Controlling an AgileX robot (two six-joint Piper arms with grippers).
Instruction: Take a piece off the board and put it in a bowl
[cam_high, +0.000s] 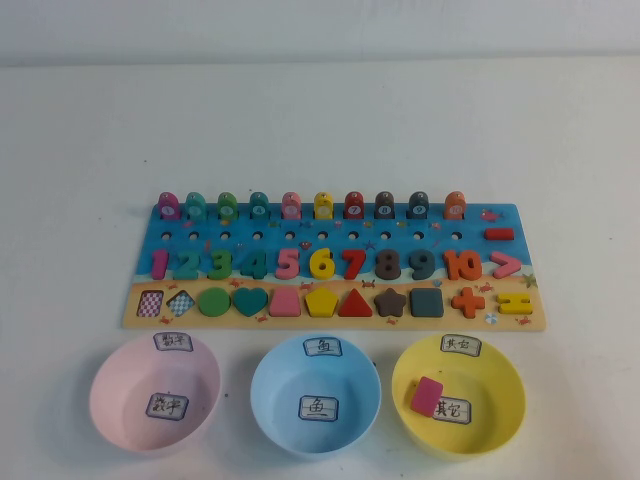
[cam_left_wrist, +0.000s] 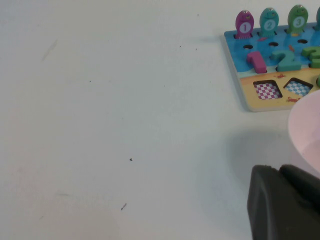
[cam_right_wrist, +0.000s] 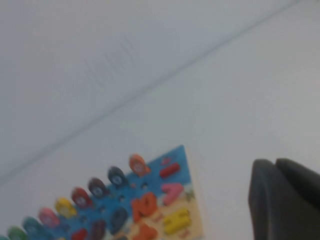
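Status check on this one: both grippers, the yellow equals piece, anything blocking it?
Left gripper parked beside pink bowl; right gripper shut, off board's right end. Equals piece seated on board. Yellow bowl holds pink block. Nothing blocking.

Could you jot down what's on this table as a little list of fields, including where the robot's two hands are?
board: long wooden puzzle board with numbers, shapes and fish pegs
yellow equals piece: in its slot at the board's right end, beside the orange plus
empty slots: two checkered ones at the left end
yellow bowl: right of three, holds a pink block
blue bowl: middle
pink bowl: left
left gripper: near the pink bowl
right gripper: shut, raised off the board's right end
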